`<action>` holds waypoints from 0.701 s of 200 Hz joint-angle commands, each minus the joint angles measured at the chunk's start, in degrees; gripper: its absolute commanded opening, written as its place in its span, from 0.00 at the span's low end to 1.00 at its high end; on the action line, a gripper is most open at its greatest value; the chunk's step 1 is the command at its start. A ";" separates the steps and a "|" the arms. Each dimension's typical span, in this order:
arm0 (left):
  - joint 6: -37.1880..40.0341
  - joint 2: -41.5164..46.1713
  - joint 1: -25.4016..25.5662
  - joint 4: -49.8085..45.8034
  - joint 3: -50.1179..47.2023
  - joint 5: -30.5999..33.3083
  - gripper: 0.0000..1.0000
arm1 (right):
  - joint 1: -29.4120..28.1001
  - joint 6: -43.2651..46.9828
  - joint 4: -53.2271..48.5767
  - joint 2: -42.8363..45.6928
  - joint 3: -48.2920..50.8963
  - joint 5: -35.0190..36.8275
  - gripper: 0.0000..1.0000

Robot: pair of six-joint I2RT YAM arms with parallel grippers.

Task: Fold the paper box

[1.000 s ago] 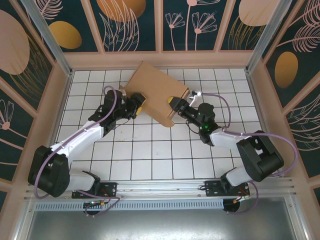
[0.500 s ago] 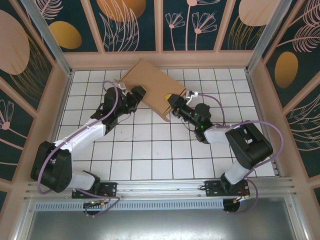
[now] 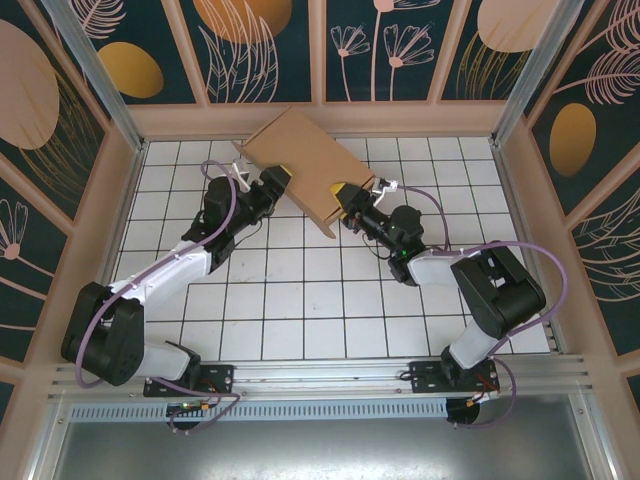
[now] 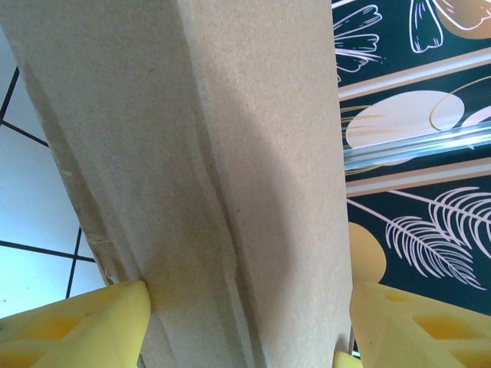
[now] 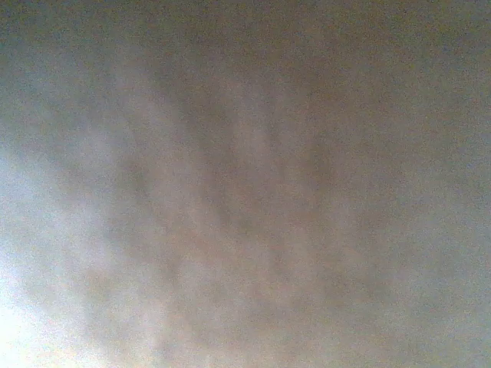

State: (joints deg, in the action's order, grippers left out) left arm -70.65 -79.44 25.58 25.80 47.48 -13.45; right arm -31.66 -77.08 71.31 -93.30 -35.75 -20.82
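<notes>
The paper box (image 3: 305,162) is above the far middle of the white, black-gridded table (image 3: 300,290), close to the back wall, between the two arms. From above it reads as a flat brown cardboard slab turned at an angle to the grid. One corner points toward the back wall, and its long edge slopes down to the right. Its underside is held clear of the table.

The left pincer (image 3: 272,186) meets the box at its near left edge. In the left wrist view the cardboard (image 4: 230,176) runs upward between the two yellow fingers (image 4: 84,326). One finger is at its left edge and the other is at its right edge, but the left pincer (image 4: 249,326) stands part open around the paper box, not yet closed on it. A crease runs lengthwise down the cardboard face there. To the right of the cardboard are the dark floral wall panels (image 4: 414,115) and a metal rail (image 4: 418,146).

The right pincer (image 3: 346,200) is at the box's near right end. A yellow finger lies on the cardboard beside a short folded edge. From above it cannot be told whether this pincer is clamped on the box or only lies against it. The right wrist view gives a blurred grey-brown surface (image 5: 245,184) very near the lens, with no detail.

Purple cables (image 3: 222,190) loop along both arms.
</notes>
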 commanded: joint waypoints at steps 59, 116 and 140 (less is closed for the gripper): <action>33.71 6.58 -1.77 -23.85 7.17 -4.16 0.67 | 2.14 5.69 -9.38 10.29 -1.05 -9.72 0.47; 56.51 13.72 -1.56 -37.90 13.24 3.03 0.63 | 8.40 9.46 -25.90 13.52 -3.49 -14.64 0.46; 63.52 14.82 0.78 -41.58 15.36 11.80 0.62 | 9.42 12.36 -32.13 13.34 -5.28 -16.71 0.46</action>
State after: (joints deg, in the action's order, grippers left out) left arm -19.99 -66.13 24.58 -9.30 59.96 -10.87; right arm -23.14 -68.77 46.02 -81.41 -37.93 -33.23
